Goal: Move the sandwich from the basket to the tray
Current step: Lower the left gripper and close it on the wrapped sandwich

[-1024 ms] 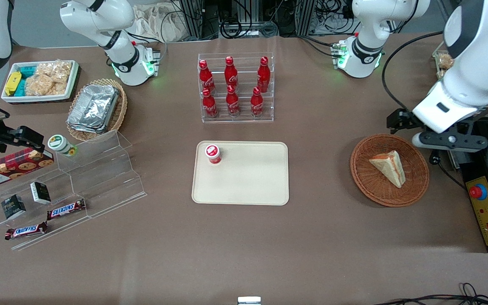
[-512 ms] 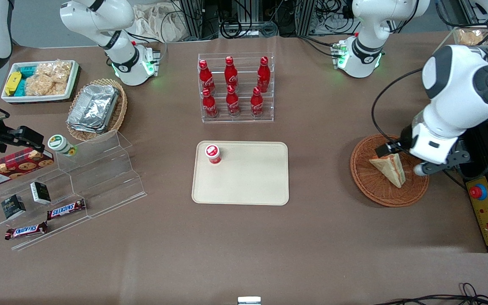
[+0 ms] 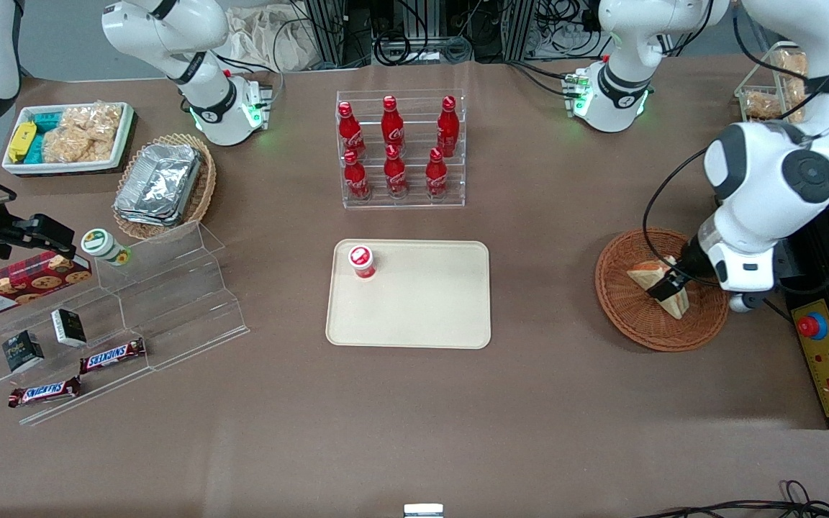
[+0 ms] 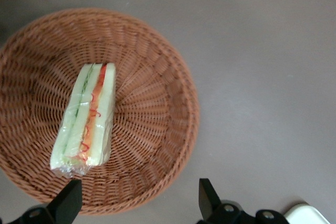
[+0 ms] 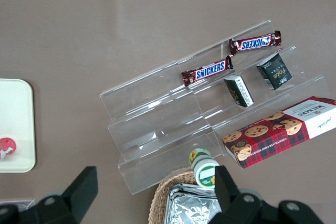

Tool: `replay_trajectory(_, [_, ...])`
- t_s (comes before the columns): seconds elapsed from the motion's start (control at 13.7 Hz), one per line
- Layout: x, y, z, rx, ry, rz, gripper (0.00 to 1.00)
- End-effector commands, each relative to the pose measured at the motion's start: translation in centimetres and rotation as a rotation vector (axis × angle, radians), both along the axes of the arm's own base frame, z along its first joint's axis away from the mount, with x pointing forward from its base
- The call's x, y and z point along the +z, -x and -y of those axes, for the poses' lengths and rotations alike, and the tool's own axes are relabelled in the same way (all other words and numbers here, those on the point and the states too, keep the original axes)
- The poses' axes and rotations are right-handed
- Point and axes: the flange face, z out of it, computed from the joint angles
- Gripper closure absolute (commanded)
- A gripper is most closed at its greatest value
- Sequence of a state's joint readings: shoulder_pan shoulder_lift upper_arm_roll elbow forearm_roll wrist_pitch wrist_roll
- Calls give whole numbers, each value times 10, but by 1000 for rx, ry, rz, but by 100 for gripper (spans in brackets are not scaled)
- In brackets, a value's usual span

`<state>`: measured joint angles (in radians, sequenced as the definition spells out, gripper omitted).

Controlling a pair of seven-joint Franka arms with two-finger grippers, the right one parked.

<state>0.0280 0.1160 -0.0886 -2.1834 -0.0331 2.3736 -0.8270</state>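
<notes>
The sandwich (image 4: 84, 121) lies in the basket (image 4: 157, 103), its long axis running away from the gripper (image 4: 139, 203), fingers (image 4: 68, 200) spread wide, empty.

Front view: high above the table, looking steeply down on the whole layout, tray (image 3: 409, 294) near the middle. Left wrist view: close over the basket (image 4: 157, 77), facing straight down past the gripper (image 4: 137, 203), fingers spread; shares basket (image 3: 662, 290), sandwich (image 3: 646, 276) (image 4: 84, 120) and gripper (image 3: 666, 286) with the front view. Right wrist view: higher, looking down at the acrylic steps (image 5: 210, 114) beside the tray's edge (image 5: 23, 129), both also in the front view (image 3: 162, 302).
</notes>
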Motion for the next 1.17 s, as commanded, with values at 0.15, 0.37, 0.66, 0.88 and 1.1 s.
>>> replay_trajectory(0.15, [-33,8,-14,57,-7,-43,0])
replay_trajectory(0.37, [-37,9,-20,60,-11,-52,0])
replay_trajectory(0.66, [-64,17,-38,28,-104,-99,0])
replay_trajectory(0.88, [-78,16,-38,40,-128,-96,0])
replay_trajectory(1.1, [-90,17,-38,43,-149,-115,6])
